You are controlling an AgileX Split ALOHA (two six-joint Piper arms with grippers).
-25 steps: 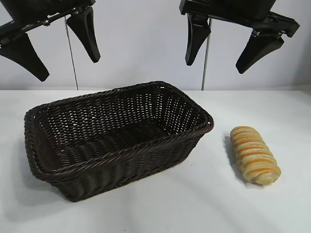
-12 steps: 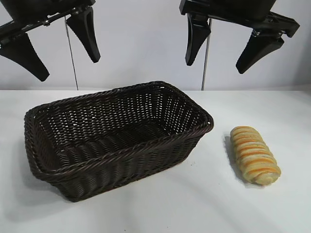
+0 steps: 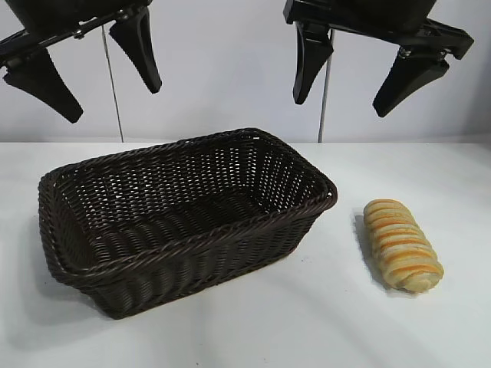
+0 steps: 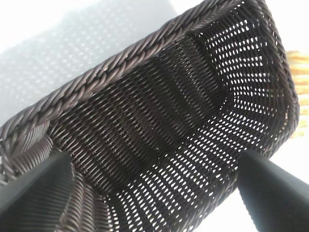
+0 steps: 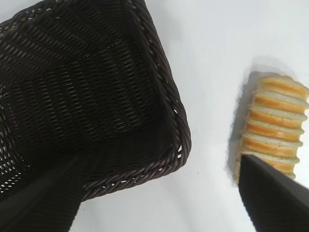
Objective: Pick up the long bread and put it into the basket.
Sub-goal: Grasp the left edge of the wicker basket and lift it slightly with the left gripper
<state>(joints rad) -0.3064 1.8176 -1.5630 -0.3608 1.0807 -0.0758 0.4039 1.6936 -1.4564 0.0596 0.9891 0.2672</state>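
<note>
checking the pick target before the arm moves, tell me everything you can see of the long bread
The long bread is an oblong golden-tan loaf with crosswise ridges striped orange-brown and pale cream, its ends rounded. It looks whole and soft-crusted. It lies flat on the white table, apart from the dark wicker basket, on the right arm's side, its long axis running from the back toward the front and slightly right in the exterior view. Nothing touches it but the table; the right tool hangs open well above it.

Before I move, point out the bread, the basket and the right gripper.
bread (image 3: 402,244), exterior view, middle of its ridged top
basket (image 3: 184,244), exterior view, near braided rim
right gripper (image 3: 349,96), exterior view, midway between fingertips
</note>
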